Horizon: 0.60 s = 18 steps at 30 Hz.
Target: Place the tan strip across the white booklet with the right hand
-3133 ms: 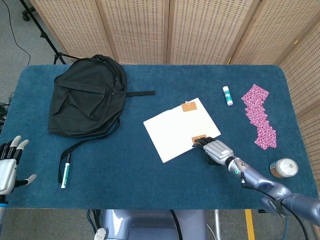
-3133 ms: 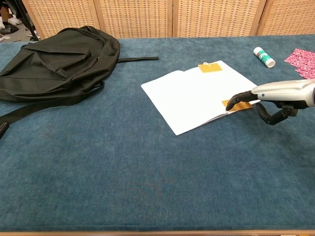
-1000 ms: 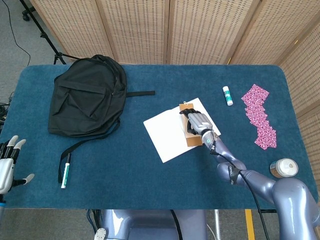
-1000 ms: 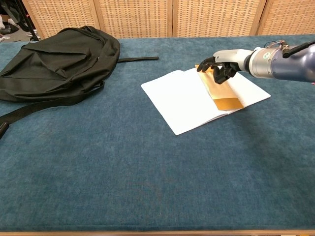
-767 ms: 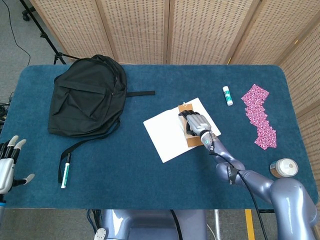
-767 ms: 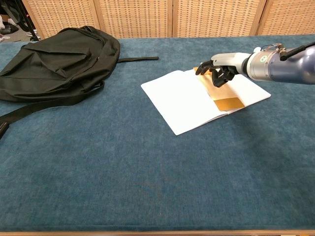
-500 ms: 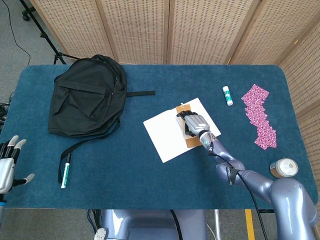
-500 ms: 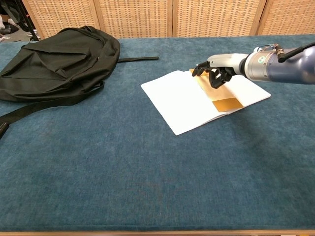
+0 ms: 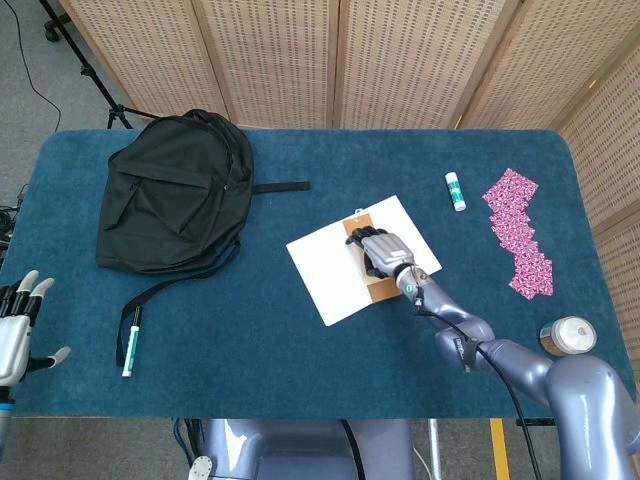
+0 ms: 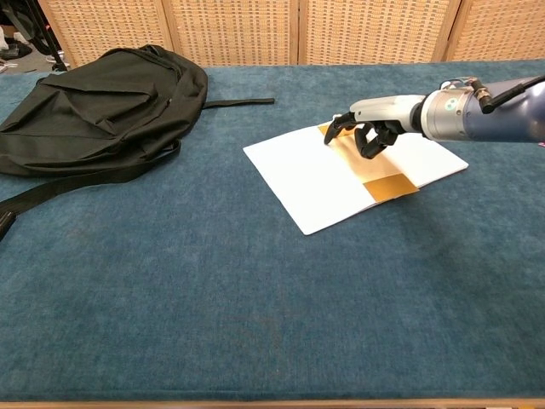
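Note:
A white booklet (image 9: 325, 262) (image 10: 311, 170) lies open at the middle right of the blue table. A tan strip (image 9: 383, 289) (image 10: 389, 184) runs across it from its far edge to its near edge. My right hand (image 9: 380, 252) (image 10: 371, 128) is over the strip's far half, with one finger stretched to the far end and the others curled down on the strip, holding it. That hand hides most of the strip in the head view. My left hand (image 9: 17, 327) hangs off the table's front left corner, fingers spread and holding nothing.
A black backpack (image 9: 175, 195) (image 10: 94, 98) fills the far left, with a strap trailing toward a green-and-white pen (image 9: 129, 340). Right of the booklet are a glue stick (image 9: 455, 191), a row of pink patterned cards (image 9: 520, 232) and a lidded cup (image 9: 568, 336).
My right hand has moved from the booklet's near edge to the strip's far end and then swung it leftward; the strip now lies slanted across the page. The left hand stayed put.

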Motion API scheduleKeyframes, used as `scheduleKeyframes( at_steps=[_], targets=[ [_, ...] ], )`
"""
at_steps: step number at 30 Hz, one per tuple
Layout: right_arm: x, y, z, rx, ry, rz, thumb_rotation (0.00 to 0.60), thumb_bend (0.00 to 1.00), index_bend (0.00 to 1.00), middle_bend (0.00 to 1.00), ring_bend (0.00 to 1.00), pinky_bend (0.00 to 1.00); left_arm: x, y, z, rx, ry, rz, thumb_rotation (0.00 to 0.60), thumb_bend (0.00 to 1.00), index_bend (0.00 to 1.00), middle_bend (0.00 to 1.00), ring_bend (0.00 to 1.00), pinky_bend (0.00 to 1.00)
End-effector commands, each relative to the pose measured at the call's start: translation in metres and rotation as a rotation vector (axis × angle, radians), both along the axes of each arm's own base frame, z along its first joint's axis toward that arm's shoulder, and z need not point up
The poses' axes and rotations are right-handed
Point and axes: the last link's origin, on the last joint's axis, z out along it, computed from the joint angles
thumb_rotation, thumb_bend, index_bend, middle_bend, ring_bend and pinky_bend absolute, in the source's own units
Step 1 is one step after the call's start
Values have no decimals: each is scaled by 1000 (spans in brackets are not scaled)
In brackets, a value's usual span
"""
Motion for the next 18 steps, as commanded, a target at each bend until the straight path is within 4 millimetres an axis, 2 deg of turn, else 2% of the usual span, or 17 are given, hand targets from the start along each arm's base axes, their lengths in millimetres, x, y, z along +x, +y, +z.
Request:
scheduleKeyframes(
  at_steps=[1,18],
  targets=[
    [1,0,-1,3,14,19,600,1000,176,152,0,136,0,0,0,0,-1,1,600,0,0,0,0,0],
    [-7,-10,9,-24,115,82,600,1000,215,187,11,136,-1,1,0,-1,1,1,600,0,0,0,0,0]
  ],
)
